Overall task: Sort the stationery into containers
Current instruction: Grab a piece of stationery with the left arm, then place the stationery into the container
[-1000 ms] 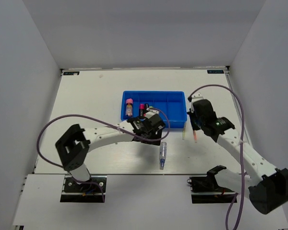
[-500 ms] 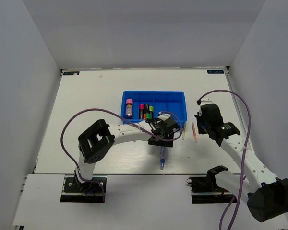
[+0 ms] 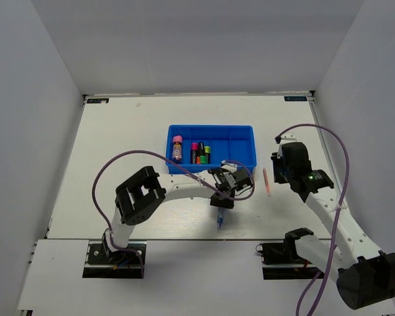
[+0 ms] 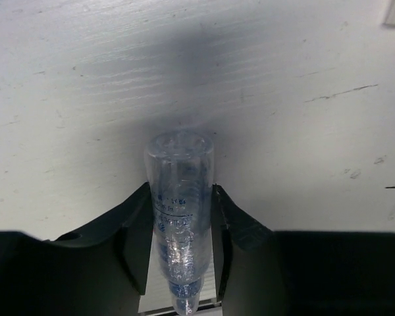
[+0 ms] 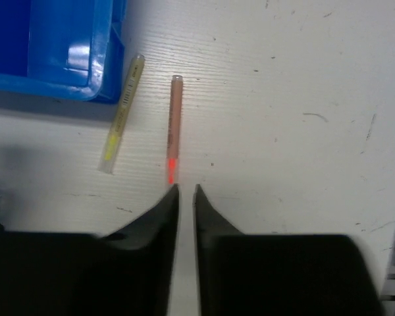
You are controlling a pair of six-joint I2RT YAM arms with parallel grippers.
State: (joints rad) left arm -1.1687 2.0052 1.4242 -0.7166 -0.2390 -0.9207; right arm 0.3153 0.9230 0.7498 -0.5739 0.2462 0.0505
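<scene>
left gripper (image 4: 180,189): clenched on the clear pen (image 4: 180,164); pen lies on the table (image 4: 303,66), on the near side of the blue tray (image 3: 210,128)
right gripper (image 5: 186,189): fingers barely parted, grasping nothing; pink stick (image 5: 174,125) lies just beyond its tips
yellow stick (image 5: 122,122): beside the pink stick; near the blue tray's corner
blue tray: glue stick (image 3: 176,148) and highlighters (image 3: 199,153) in its left compartments

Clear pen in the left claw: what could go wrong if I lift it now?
1. The left claw pinches the clear pen near one end of its smooth round barrel; the long blue-tipped end may swing or slip out on the lift.
2. The pink stick and pale-yellow stick lie close together by the blue tray; the right claw, barely open, could knock one while taking the other.
</scene>
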